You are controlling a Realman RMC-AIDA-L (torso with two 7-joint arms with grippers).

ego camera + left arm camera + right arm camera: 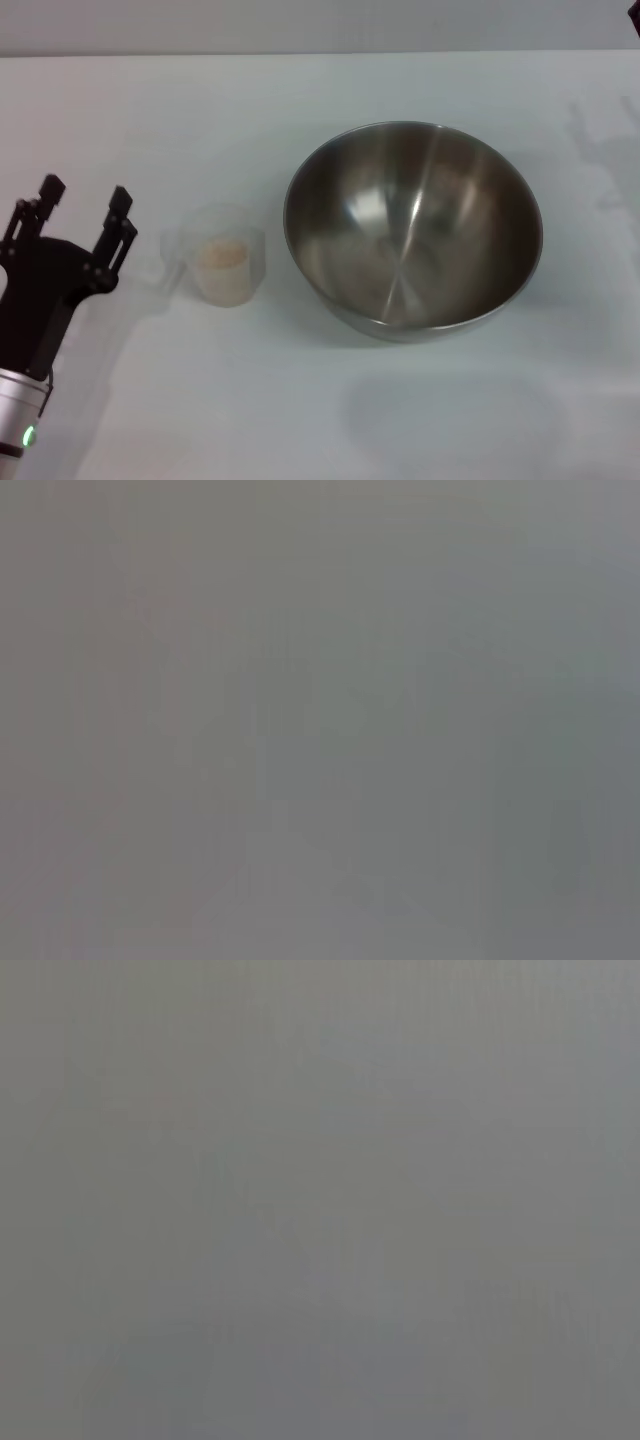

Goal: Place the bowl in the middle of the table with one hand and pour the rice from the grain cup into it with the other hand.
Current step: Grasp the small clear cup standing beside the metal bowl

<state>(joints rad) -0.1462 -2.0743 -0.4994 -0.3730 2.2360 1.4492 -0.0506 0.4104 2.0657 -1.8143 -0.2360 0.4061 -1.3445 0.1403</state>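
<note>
In the head view the large shiny steel bowl stands on the white table, right of centre, and it is empty. The small clear grain cup stands just left of it, upright, with pale rice inside. My left gripper is open at the left, a short way left of the cup and apart from it. Only a dark corner of my right arm shows at the top right; its gripper is out of view. Both wrist views show only plain grey.
The table's far edge runs along the top of the head view. A shadow of the right arm lies on the table at the far right.
</note>
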